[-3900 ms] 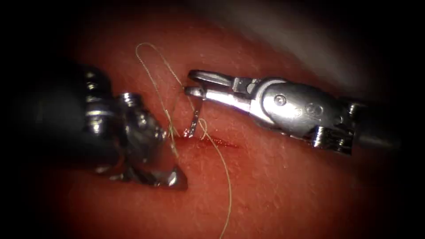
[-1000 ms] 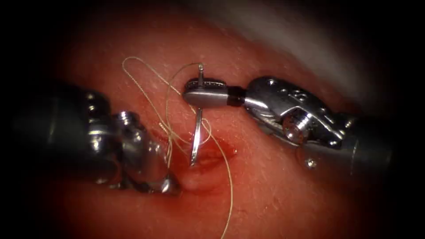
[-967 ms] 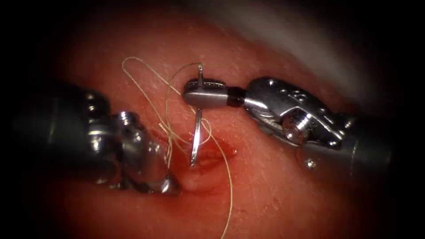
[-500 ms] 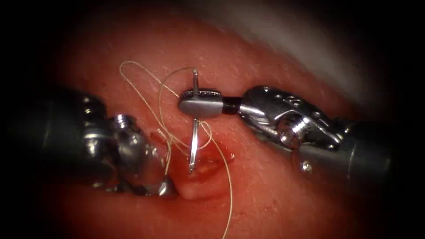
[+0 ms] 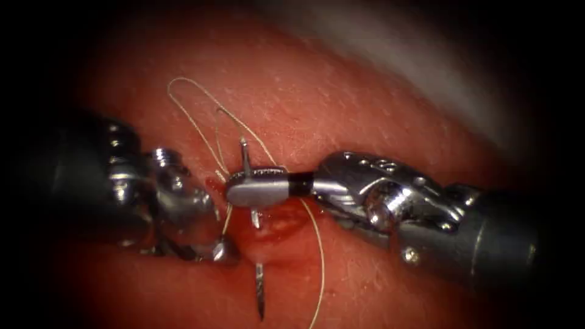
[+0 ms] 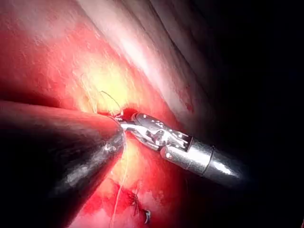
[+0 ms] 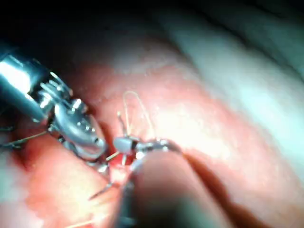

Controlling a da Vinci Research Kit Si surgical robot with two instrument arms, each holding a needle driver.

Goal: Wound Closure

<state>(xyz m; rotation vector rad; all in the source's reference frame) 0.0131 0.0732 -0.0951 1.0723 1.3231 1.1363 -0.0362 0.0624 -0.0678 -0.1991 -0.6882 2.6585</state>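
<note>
Two tools meet at the cut (image 5: 286,222) in the tissue (image 5: 365,109). In the endoscope view the right tool (image 5: 256,186) has its jaws closed on the needle (image 5: 245,157), gripping it close to the trailing end. A short length with the thread (image 5: 320,256) attached stands up just above the jaws. Just below them the needle goes into the tissue at the red, wet opening of the cut. Further below the jaws, the pointed end (image 5: 260,291) has come out of the tissue again, so the middle of the curve is buried.

Pale thread loops up and away above the right tool's jaws, and one strand runs down past them on their right side.

Left of the cut, the left tool (image 5: 216,247) presses its tip against the tissue just beside the needle's entry point. Whether its jaws are parted or closed, or grip any tissue, cannot be told from here.

From the right wrist view, the right tool (image 7: 126,144) shows the same closed grip, with the needle end (image 7: 122,122) rising from it and the thread loop (image 7: 135,107) beyond. This view shows more of the left tool (image 7: 97,164), whose rounded metal body sits right next to the right tool's jaws.

From the left wrist view, the right tool (image 6: 124,124) is seen side on, its tip at the cut, with dark thread (image 6: 110,99) curling above it.
</note>
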